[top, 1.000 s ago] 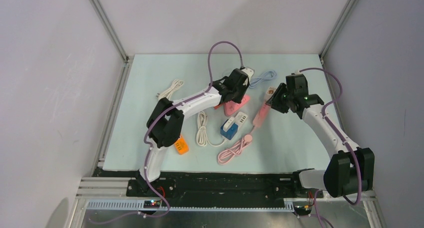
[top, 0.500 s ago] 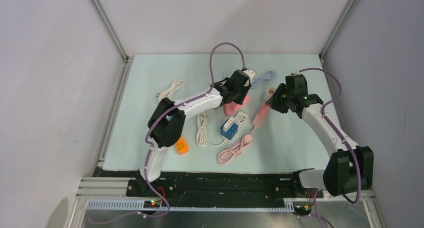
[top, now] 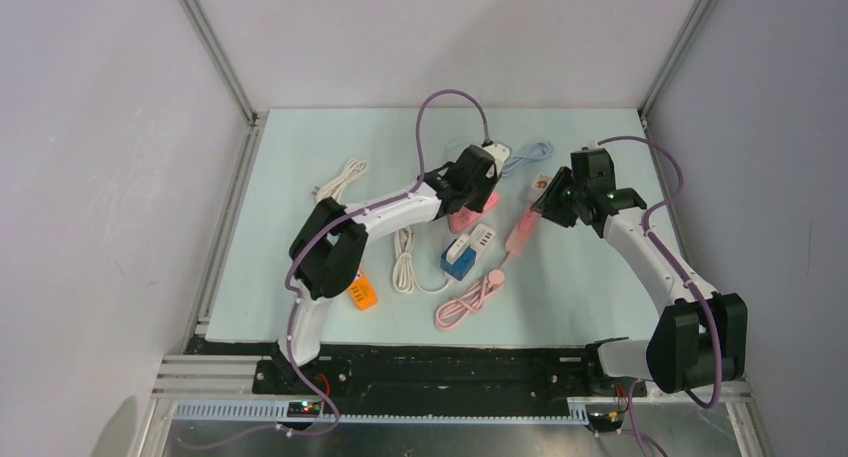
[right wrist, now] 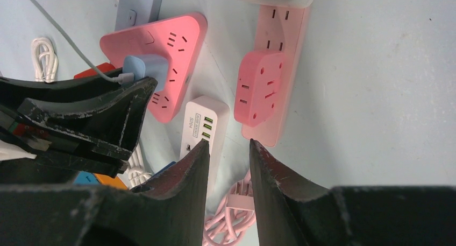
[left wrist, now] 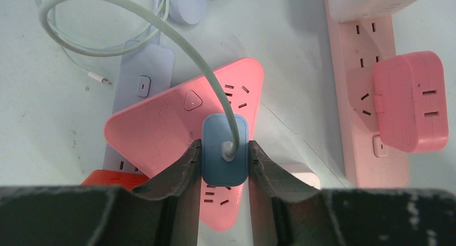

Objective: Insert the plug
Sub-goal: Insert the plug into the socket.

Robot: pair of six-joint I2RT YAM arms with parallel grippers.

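Observation:
My left gripper (left wrist: 225, 159) is shut on a small blue plug (left wrist: 225, 149) with a pale green cord (left wrist: 161, 25). The plug stands on the face of a pink triangular power strip (left wrist: 161, 133), near its middle sockets; its prongs are hidden. In the top view the left gripper (top: 472, 180) is over that strip (top: 466, 218). The right wrist view shows the plug (right wrist: 141, 65) on the strip (right wrist: 175, 44). My right gripper (right wrist: 228, 146) is slightly open and empty, held above the table near a long pink power strip (top: 522, 229).
A pink cube adapter (right wrist: 262, 87) sits in the long pink strip (right wrist: 282, 39). A white USB charger (top: 482, 239), a blue block (top: 459, 262), a coiled pink cable (top: 468, 299), white cables (top: 403, 262), an orange piece (top: 362, 293) and a lavender strip (left wrist: 142, 79) lie around.
My left gripper has edged slightly to the front with the blue plug, over the pink triangular strip. The right arm has barely moved.

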